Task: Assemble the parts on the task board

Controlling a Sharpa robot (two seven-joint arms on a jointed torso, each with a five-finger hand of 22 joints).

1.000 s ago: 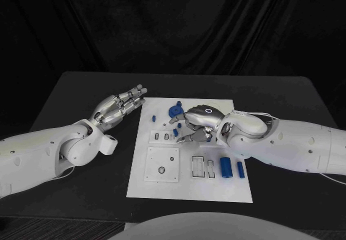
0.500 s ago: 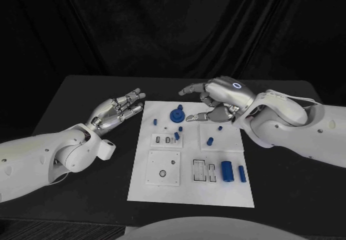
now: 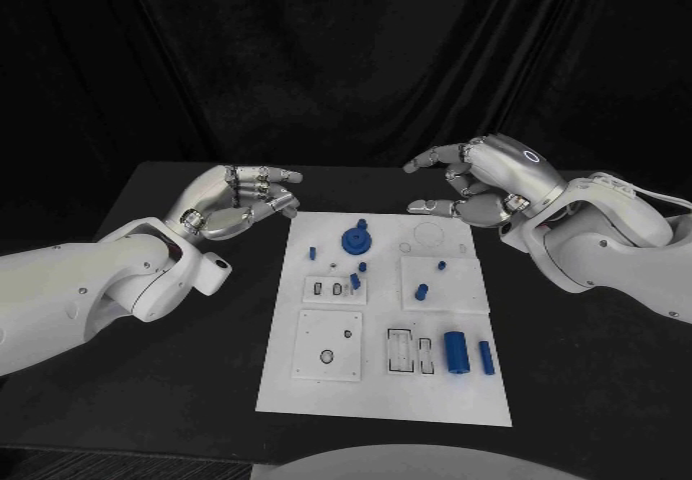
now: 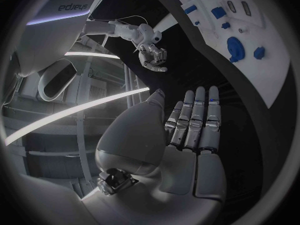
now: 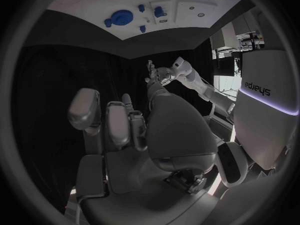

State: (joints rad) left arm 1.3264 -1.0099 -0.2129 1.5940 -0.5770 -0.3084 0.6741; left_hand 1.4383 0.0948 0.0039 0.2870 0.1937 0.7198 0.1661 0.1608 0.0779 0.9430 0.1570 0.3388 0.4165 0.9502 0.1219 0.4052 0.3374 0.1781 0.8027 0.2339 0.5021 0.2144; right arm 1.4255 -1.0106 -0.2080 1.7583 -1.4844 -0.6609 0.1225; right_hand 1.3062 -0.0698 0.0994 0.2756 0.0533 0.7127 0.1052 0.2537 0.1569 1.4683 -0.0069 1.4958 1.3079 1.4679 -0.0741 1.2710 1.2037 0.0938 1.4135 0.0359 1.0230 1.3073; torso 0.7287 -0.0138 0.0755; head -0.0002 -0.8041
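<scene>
The white task board [image 3: 469, 395] lies in the middle of the black table. On it are a blue gear [image 3: 355, 238], several small blue pegs such as one at the left [image 3: 310, 251] and one near the middle [image 3: 421, 292], and two blue cylinders [image 3: 456, 351] lying at the near right. My left hand [image 3: 238, 203] hovers left of the board's far corner, fingers loosely bent, holding nothing. My right hand [image 3: 483, 180] is raised beyond the board's far right corner, fingers spread and empty. The left wrist view shows my left hand's fingers [image 4: 194, 127] extended, the gear [image 4: 235, 48] and the board [image 4: 262, 80].
Grey inset plates with slots and holes [image 3: 329, 343] sit on the board's near half. Black table [image 3: 159, 380] lies bare on both sides of the board. The right wrist view shows the board [image 5: 81, 5] and the gear [image 5: 122, 17] beyond my right hand [image 5: 125, 130].
My right hand has lifted off the middle of the board and drawn back up to the far right, empty. My left hand has risen a little and bent its fingers.
</scene>
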